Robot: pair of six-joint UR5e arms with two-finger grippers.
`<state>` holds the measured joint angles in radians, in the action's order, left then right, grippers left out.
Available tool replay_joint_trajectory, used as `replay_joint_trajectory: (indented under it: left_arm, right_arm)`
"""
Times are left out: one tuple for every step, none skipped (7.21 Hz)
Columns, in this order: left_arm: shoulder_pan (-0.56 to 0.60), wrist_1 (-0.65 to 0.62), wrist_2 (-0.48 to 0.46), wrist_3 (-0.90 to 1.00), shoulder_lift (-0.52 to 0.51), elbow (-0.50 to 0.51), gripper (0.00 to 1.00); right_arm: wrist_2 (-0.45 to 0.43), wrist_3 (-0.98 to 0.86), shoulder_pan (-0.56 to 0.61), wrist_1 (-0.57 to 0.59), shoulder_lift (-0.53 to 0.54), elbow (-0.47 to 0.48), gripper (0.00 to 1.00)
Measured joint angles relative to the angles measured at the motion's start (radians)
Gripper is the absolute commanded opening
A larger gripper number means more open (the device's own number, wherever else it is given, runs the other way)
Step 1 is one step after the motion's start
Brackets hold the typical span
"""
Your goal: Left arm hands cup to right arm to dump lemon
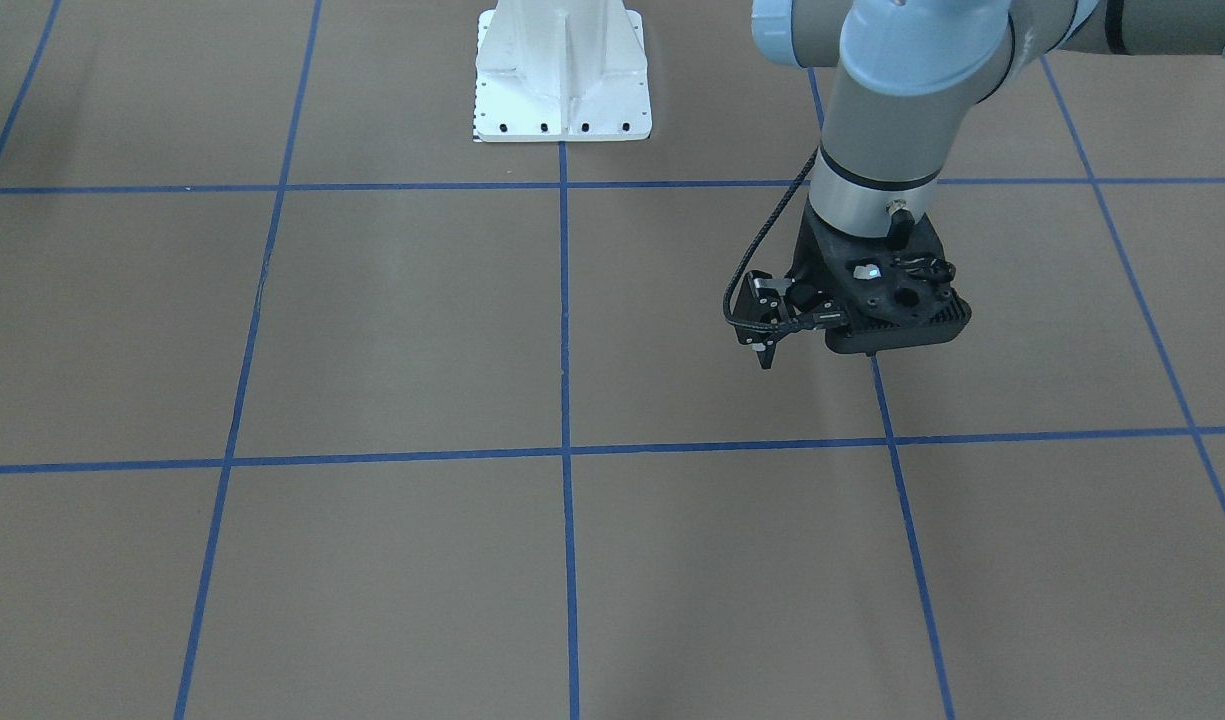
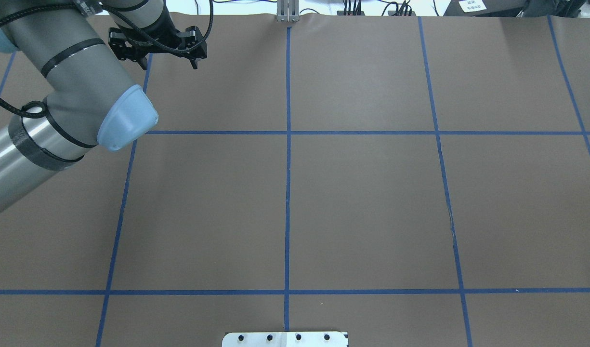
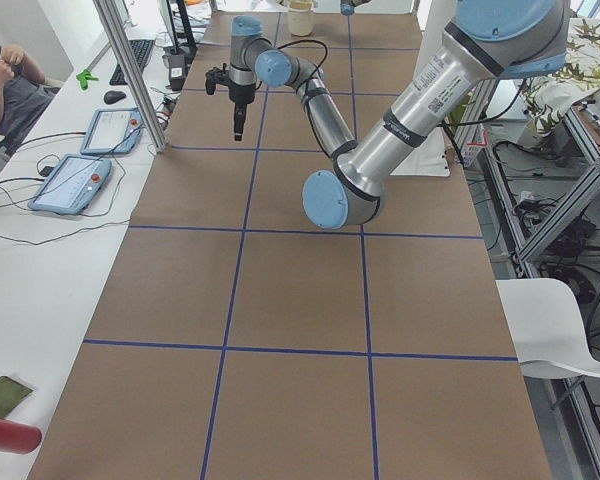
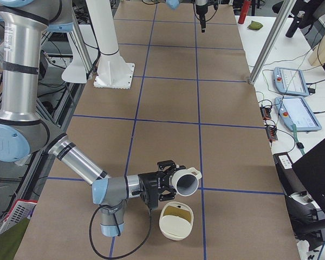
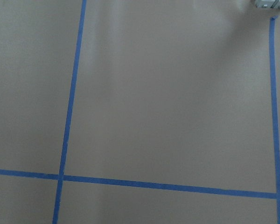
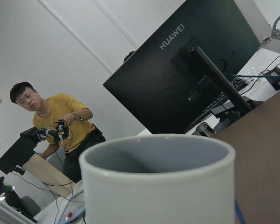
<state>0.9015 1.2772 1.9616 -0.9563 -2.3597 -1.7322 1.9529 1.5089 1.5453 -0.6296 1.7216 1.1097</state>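
The off-white cup (image 4: 186, 182) is tipped on its side at my right gripper (image 4: 168, 185), mouth toward the table's near end, just above an off-white bowl (image 4: 176, 221). That gripper is closed on the cup. In the right wrist view the cup (image 6: 163, 186) fills the lower frame; the part of its grey inside that shows holds no lemon. The bowl's inside looks yellowish, and I cannot make out the lemon. My left gripper (image 2: 168, 64) is open and empty, hanging over the brown table at the far left; it also shows in the front view (image 1: 820, 355).
The white robot base (image 1: 562, 75) stands at the table's middle edge. Blue tape lines (image 2: 288, 193) grid the brown table. A metal post (image 4: 268, 46) and tablets (image 4: 295, 111) sit along the operators' side. A person (image 6: 56, 126) and a monitor (image 6: 186, 79) show beyond the cup.
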Motion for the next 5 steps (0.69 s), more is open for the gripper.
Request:
replay_joint_trajectory:
  left_arm:
    - [-0.006,0.000,0.000,-0.003,0.002,0.000,1.00]
    - [-0.010,0.001,0.001,-0.008,0.004,0.001,1.00]
    - [-0.011,0.001,0.003,-0.011,0.004,0.001,1.00]
    - [-0.011,0.003,0.006,-0.013,0.005,0.001,1.00]
    - [-0.011,0.005,0.008,-0.018,0.005,0.001,1.00]
  right_arm:
    - [0.029,-0.029,0.000,0.104,-0.007,0.079,0.00]
    - [0.045,-0.089,0.001,0.215,-0.018,0.151,0.00]
    - [0.056,-0.164,0.001,0.335,-0.039,0.216,0.00]
    - [0.071,-0.226,0.001,0.457,-0.078,0.264,0.00]
    - [0.089,-0.276,-0.001,0.574,-0.139,0.291,0.00]
